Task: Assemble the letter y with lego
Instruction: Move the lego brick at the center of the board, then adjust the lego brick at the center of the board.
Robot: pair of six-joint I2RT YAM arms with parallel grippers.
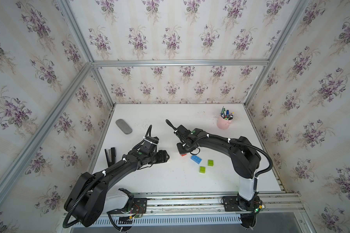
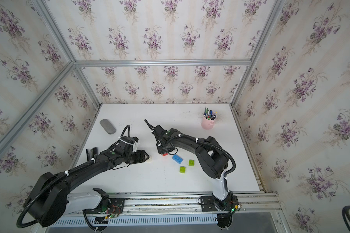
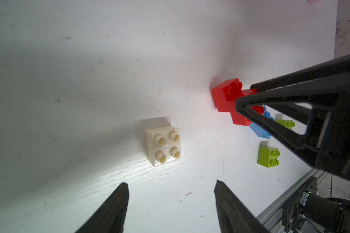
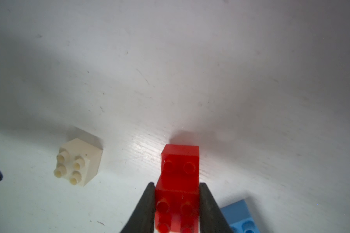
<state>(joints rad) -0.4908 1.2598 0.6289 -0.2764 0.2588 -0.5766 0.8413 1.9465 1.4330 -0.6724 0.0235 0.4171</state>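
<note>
The right jaws are clenched on two red studded plastic bricks point(image 4: 179, 175) joined in a step. The right wrist view cuts off their near end, and both top views show only a red sliver point(image 1: 183, 154) point(image 2: 165, 154) under the arm. The left jaws stand released, with the cream-white square plastic brick point(image 3: 163, 145) lying on the white table point(image 3: 69, 100) just beyond their tips.

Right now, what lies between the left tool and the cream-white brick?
Only bare table, between left tool and cream-white brick; the left wrist view shows it.
</note>
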